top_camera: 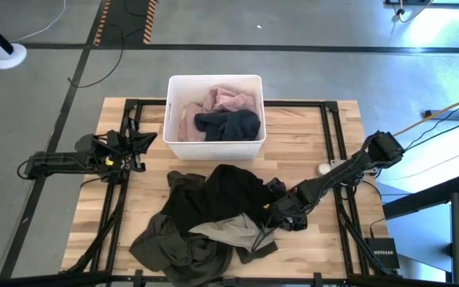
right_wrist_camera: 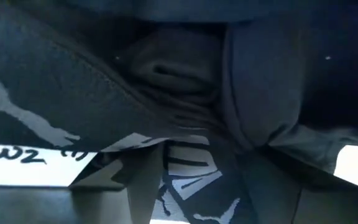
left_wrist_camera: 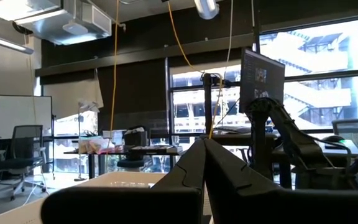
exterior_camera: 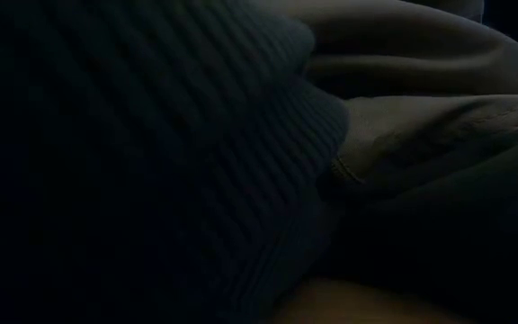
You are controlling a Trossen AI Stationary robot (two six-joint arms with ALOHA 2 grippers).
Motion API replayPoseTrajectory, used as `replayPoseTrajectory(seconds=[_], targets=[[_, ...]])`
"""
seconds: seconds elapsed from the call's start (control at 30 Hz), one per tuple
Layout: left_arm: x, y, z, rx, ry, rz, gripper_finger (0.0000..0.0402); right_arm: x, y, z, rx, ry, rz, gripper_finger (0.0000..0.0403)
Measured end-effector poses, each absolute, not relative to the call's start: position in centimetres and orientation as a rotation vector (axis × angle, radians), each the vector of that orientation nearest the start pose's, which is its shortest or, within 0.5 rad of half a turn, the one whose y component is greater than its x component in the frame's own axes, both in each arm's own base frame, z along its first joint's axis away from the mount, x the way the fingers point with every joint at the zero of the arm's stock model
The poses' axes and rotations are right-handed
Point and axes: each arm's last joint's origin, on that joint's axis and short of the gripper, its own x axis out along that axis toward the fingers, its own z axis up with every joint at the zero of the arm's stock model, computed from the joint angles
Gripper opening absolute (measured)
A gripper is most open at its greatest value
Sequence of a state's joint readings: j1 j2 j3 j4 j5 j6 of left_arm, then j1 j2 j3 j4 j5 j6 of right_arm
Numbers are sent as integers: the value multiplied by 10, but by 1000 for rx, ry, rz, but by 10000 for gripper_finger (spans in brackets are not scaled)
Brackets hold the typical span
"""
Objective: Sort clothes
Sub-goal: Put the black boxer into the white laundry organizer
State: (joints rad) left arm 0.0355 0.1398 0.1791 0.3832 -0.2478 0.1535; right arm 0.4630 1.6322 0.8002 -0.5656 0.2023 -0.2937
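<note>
Here the right gripper (top_camera: 271, 209) is buried in the black garment's (top_camera: 233, 191) edge — grip unclear; three garments heaped, two in the bin (top_camera: 174, 112).

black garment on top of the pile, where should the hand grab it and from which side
Probably its bunched right edge, coming from the right: the black garment is heaped atop the olive garment, and the right hand already sits at that edge.
</note>
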Motion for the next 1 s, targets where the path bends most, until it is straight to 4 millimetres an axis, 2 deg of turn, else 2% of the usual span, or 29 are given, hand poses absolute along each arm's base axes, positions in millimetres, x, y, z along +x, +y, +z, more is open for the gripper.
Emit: replayPoseTrajectory(seconds=[0.13, 0.37, 0.63, 0.73, 1.0], targets=[[88, 10, 249, 108, -399, 311, 0, 241, 105, 131, -644, 1312, 434, 168], [88, 10, 249, 106, -399, 311, 0, 244, 96, 131, -591, 1332, 429, 24], [88, 10, 249, 115, -396, 312, 0, 235, 92, 144, -479, 1360, 350, 38], [88, 10, 249, 115, -396, 313, 0, 229, 90, 157, -439, 1372, 342, 19], [88, 10, 249, 116, -396, 313, 0, 226, 90, 204, -332, 1292, 312, 20]])
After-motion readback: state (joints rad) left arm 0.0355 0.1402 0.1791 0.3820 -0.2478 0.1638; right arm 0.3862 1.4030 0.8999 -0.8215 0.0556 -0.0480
